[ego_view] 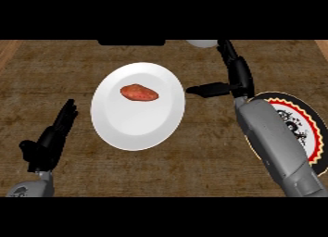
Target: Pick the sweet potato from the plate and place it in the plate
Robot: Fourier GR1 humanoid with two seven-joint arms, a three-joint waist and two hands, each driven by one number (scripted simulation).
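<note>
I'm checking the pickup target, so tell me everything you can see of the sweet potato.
The sweet potato is a small, lumpy oval, reddish-brown with a dull skin. It lies flat in the upper half of the white plate, its long side running roughly left to right. Only the plate touches it; the right hand is open beside the plate's right rim.

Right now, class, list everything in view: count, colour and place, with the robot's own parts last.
counter: one, brown wood grain, fills the view.
white plate: one, white, centre.
sweet potato: one, reddish-brown, on the white plate's upper half.
patterned plate: one, black with red and yellow rim, right, partly under the right forearm.
dark object: one, black, top edge, cut off.
pale object: one, white, top edge, cut off.
left hand: one, black, open, lower left.
right hand: one, black, open, beside the white plate's right edge.
</note>
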